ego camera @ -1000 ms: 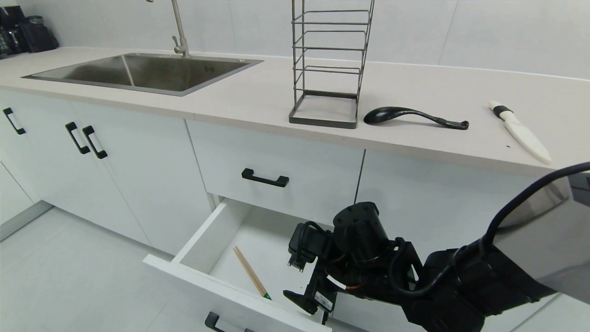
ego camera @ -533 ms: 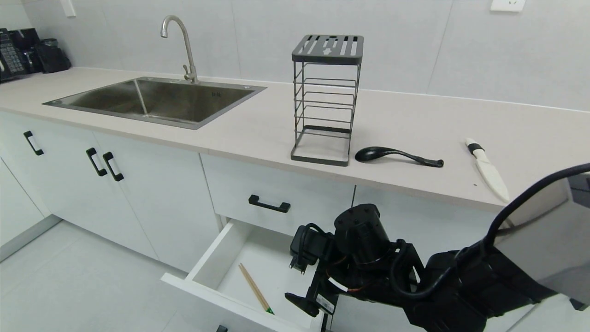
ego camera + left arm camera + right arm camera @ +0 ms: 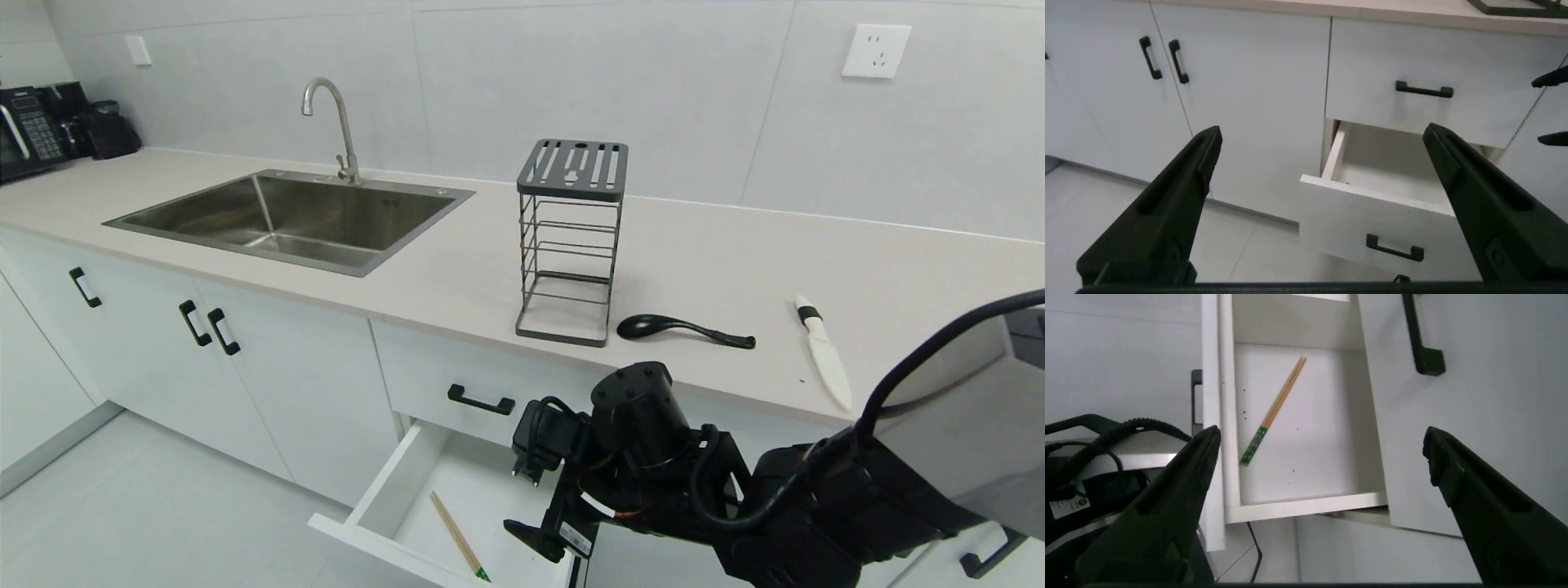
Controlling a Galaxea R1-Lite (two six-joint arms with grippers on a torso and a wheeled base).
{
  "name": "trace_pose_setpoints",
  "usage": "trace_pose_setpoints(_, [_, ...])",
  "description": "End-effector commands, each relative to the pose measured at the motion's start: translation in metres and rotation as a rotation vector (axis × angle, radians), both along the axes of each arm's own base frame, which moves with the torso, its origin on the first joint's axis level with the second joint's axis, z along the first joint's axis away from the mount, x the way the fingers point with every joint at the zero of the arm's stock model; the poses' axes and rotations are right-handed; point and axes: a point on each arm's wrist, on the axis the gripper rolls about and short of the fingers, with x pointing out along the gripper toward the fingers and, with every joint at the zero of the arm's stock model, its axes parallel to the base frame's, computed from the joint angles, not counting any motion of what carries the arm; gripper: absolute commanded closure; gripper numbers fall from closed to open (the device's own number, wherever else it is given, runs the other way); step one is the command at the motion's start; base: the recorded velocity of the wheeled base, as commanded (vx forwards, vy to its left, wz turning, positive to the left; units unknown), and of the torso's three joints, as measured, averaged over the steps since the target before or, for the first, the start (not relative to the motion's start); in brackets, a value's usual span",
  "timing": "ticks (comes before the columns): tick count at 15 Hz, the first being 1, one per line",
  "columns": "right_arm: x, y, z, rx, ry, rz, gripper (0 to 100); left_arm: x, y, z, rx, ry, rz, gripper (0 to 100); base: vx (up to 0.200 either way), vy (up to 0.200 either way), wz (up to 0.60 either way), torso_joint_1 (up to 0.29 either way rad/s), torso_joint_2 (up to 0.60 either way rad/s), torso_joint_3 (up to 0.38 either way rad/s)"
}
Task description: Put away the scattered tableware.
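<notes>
— Where is the tableware found?
— Chopsticks (image 3: 1274, 410) are seen lying in the open drawer (image 3: 384, 498). A black spoon (image 3: 682, 329) and a white knife (image 3: 820, 351) are left on the counter (image 3: 718, 253), the spoon just beside the wire rack (image 3: 569, 245).
— And the tools?
— Both are spread wide, nothing gripped — the right gripper (image 3: 1320, 441) is held over the drawer, the left gripper (image 3: 1323, 135) is faced toward the cabinet fronts (image 3: 1249, 98).

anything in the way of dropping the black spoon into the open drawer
Nothing visible does. The drawer stands open, holding just the chopsticks, and the black spoon lies free on the counter beside the rack.
</notes>
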Motion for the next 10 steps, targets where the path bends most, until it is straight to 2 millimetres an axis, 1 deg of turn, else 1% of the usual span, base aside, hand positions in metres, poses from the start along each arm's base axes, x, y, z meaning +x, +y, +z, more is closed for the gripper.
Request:
trace_pose_setpoints(1, [-0.0002,0.0008,-0.0003,0.0,0.0,0.002,0,0.0001,0.0,0.0002,0.0,0.0,0.001,0,0.0,0.0,0.0,0.354,-0.47,-0.242])
trace_pose_setpoints(10, [0.0006,0.0018,-0.0009,0.002,0.004,0.003,0,0.0001,0.0,0.0002,0.0,0.0,0.0,0,0.0,0.0,0.0,0.282,-0.52,-0.251])
